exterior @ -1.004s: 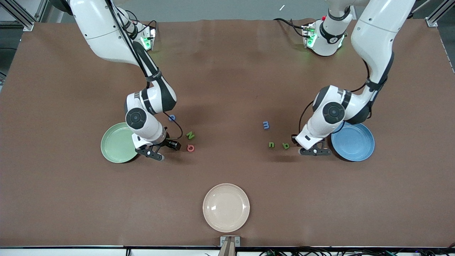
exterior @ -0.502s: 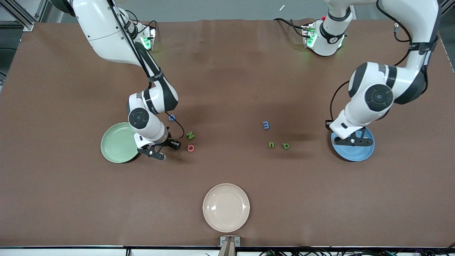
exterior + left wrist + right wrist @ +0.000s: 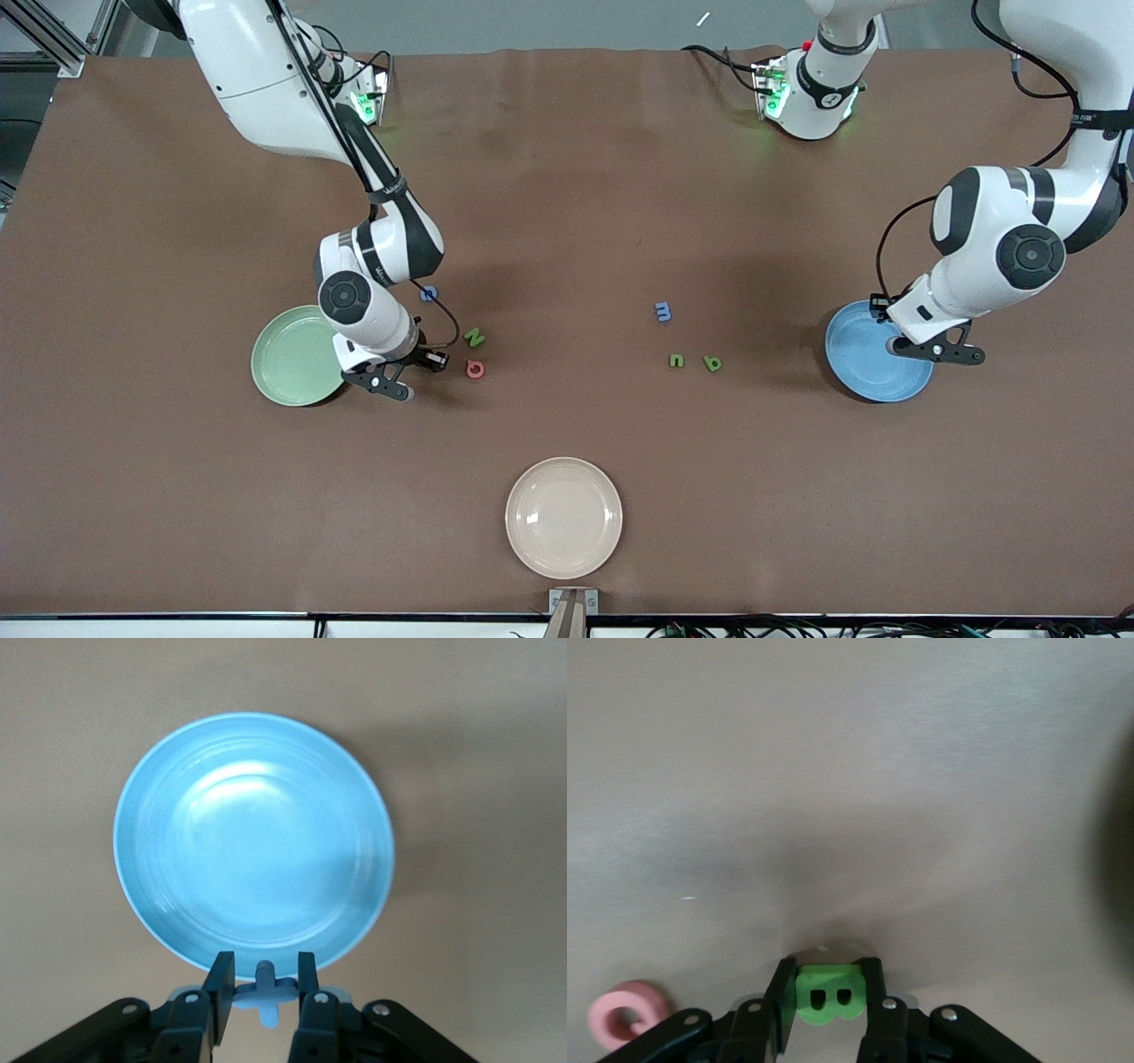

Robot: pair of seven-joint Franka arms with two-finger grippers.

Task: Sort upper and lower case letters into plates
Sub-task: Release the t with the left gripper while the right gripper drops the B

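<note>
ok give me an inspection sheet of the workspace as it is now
surface: brown table, flat.
job's things: green plate and blue plate both empty; blue C, green N, pink G loose by the green plate; blue m and two small green letters mid-table.
clutter: cream plate, empty, nearest the front camera.
grippers: left gripper shut on blue t, over the blue plate's edge; right gripper shut on green B, low beside the green plate.
cables: black leads along both arms.
surroundings: metal frame posts at the corners.
</note>
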